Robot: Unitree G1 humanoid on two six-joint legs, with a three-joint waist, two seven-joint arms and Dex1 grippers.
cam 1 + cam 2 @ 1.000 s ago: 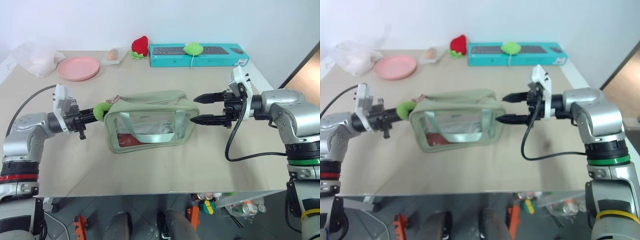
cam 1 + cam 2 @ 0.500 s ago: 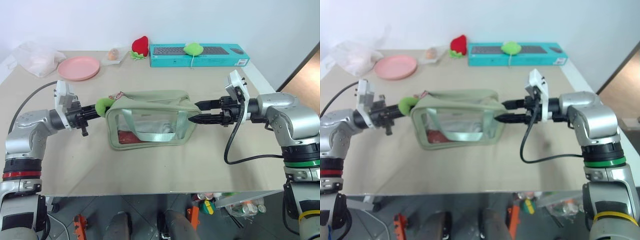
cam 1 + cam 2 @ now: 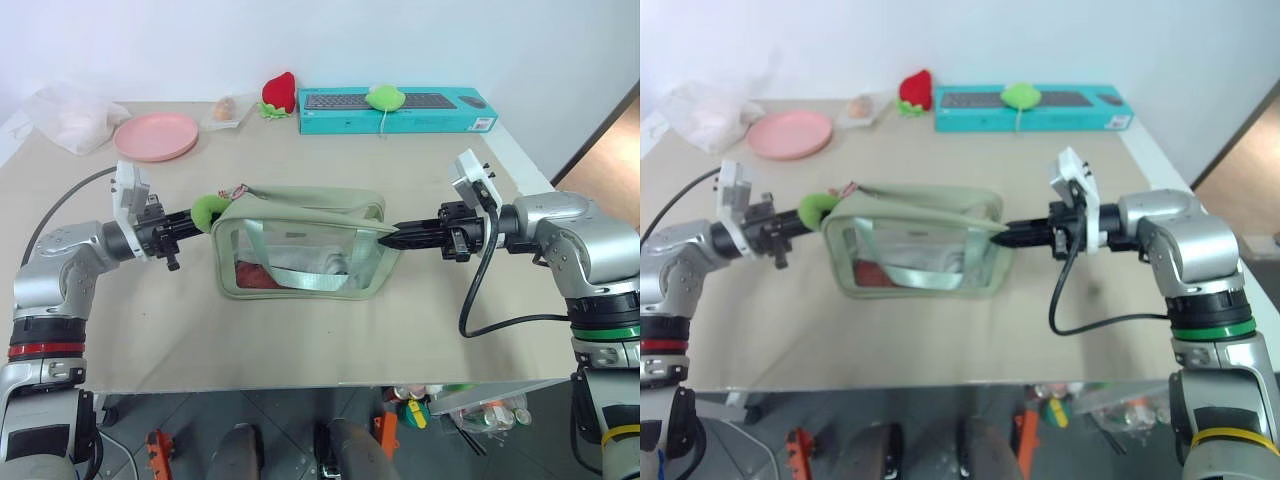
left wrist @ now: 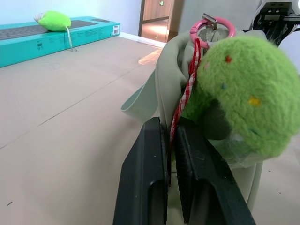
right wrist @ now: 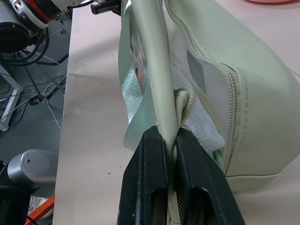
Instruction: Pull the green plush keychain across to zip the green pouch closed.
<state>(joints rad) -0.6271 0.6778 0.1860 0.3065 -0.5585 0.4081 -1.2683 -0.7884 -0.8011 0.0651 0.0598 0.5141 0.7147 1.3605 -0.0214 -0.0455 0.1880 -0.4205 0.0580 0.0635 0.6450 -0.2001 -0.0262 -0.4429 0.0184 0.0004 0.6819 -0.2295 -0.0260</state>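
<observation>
So the green pouch [image 3: 300, 243] sits in the middle of the table [image 3: 300, 340], stretched between both arms. The left gripper [image 3: 185, 228] has its fingers pinched together on the thin red-and-white cord of the green plush keychain [image 3: 208, 209]; in the left wrist view you can see the cord running right down between the two black fingers [image 4: 145, 183], with the fuzzy ring hanging just beside them off a pink ring [image 4: 212, 29] at the pouch's end. The right gripper [image 3: 400, 238] is clamped on the fabric edge at the opposite end of the pouch, which looks like the anchor grip so the bag doesn't slide.

Progress-wise: I'd say setup is done, the actual zipping isn't. The keychain sits at the pouch's left end, touching its corner, so the slider has the whole top to travel toward the right gripper. I can't really tell from the head views how open the zipper is; the top looks gappy and slack, but it's a poor angle.

What's left, I reckon: drag the keychain across to the right end while the other side holds firm.
</observation>
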